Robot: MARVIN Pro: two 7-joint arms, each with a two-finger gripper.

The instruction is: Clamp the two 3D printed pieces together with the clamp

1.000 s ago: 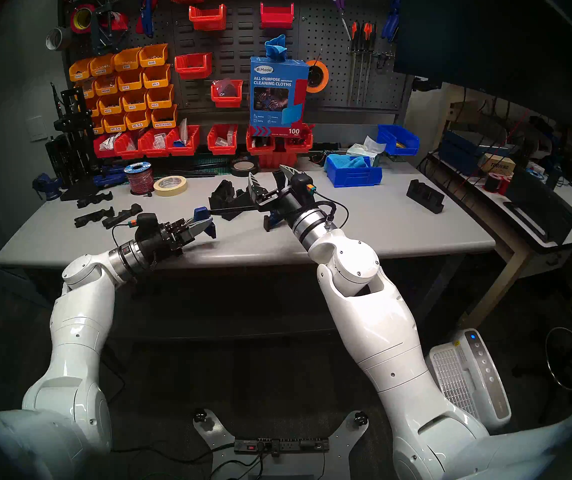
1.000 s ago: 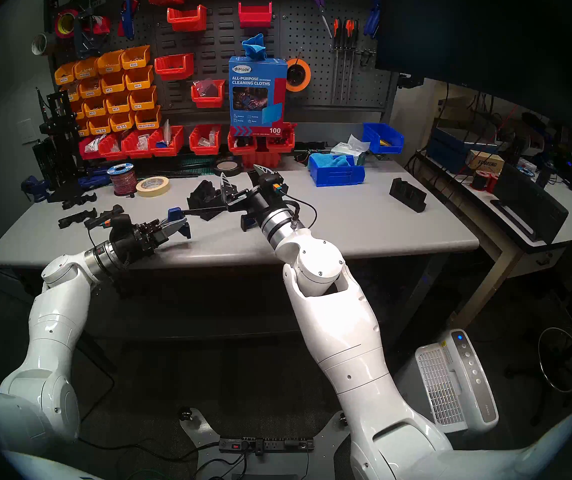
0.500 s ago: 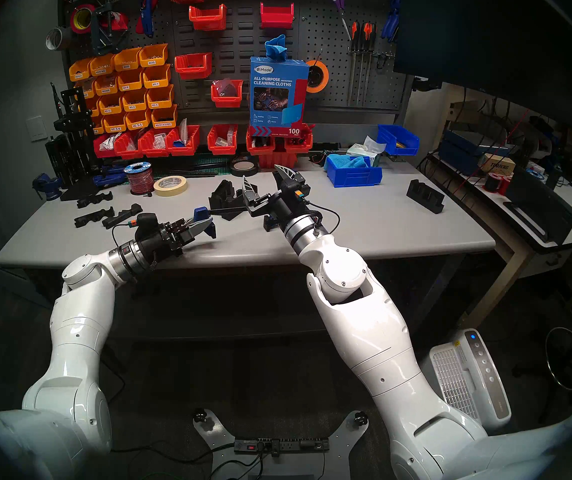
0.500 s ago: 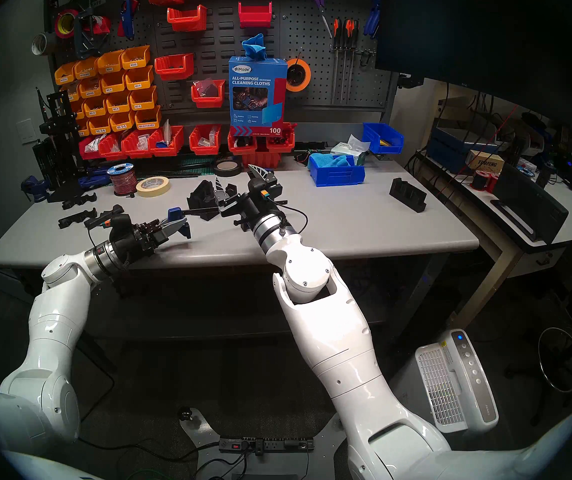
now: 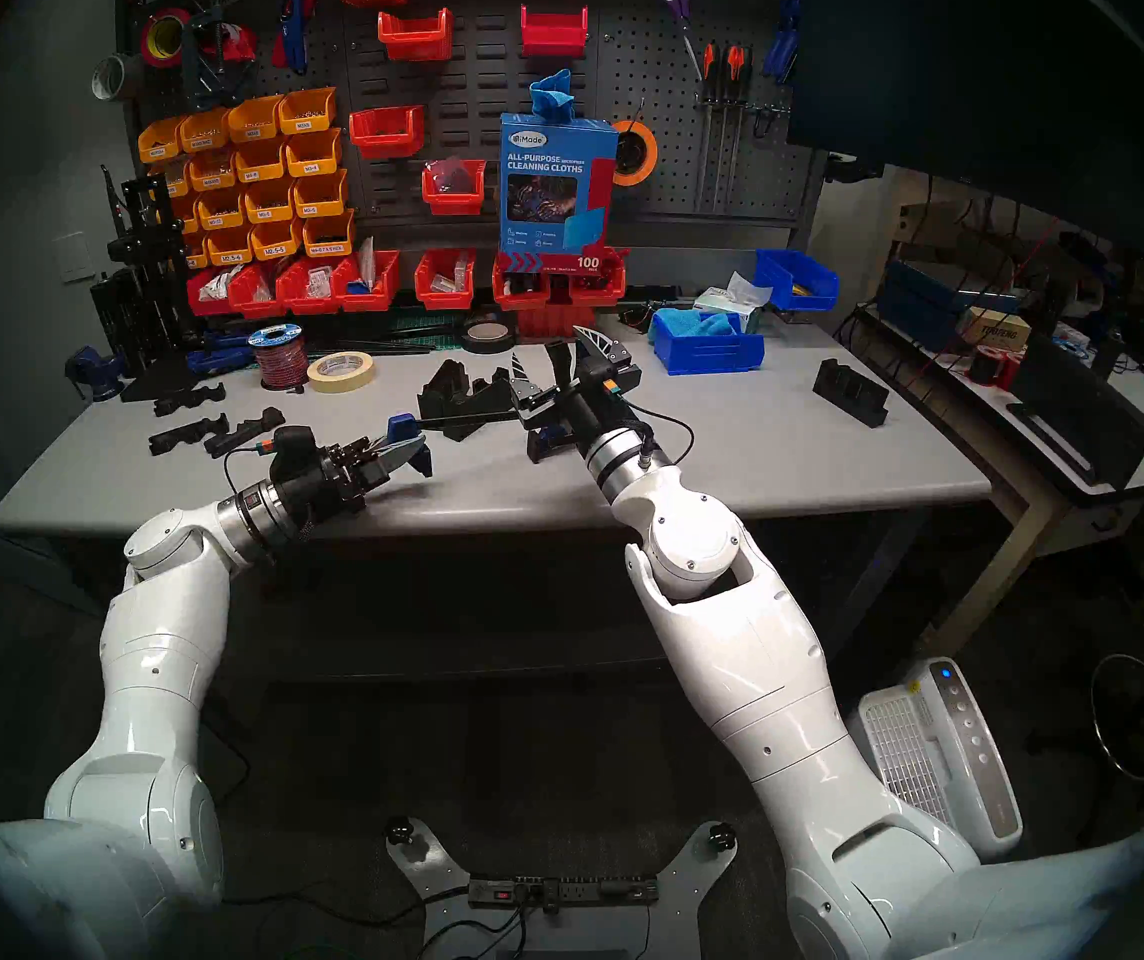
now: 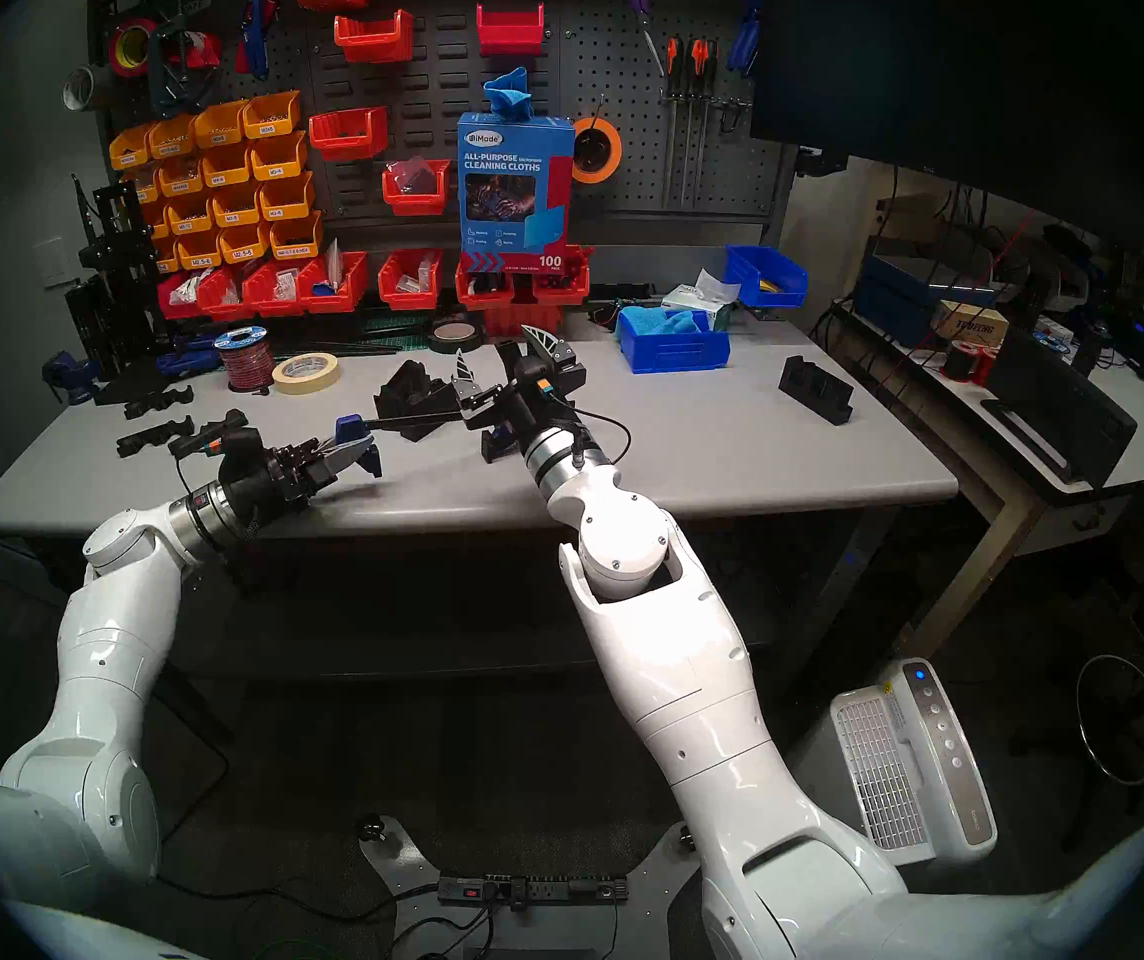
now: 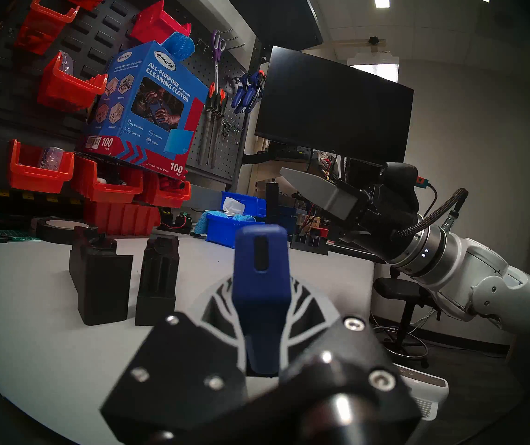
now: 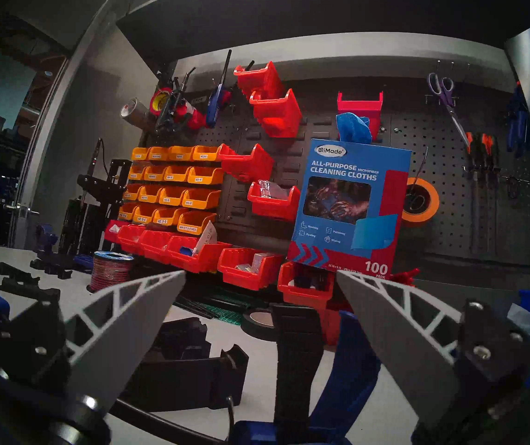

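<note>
Clamp (image 5: 458, 422) hangs above the table (image 5: 763, 453), its jaws wide apart and clamped on nothing; the left gripper (image 5: 410, 453) is pinched on its blue fixed end, and the two 3D printed pieces (image 5: 462, 397) stand just behind the bar. Positioning is under way, I judge. Around the trigger handle (image 8: 295, 354) at the far end, the right gripper (image 8: 260, 309) gapes, nearly level; next it must close there.

Blue-and-red carton (image 8: 350, 206) against pegboard: "UniMade", "ALL-PURPOSE MICROFIBER CLEANING CLOTHS", "Washing", "Dusting", "Polishing", "Wiping", "100 PACK"; yellow bins (image 8: 174, 190), white labels: "M3-4", "M3-6", "M2.5-5", "M2.5-6", others too small to read.
</note>
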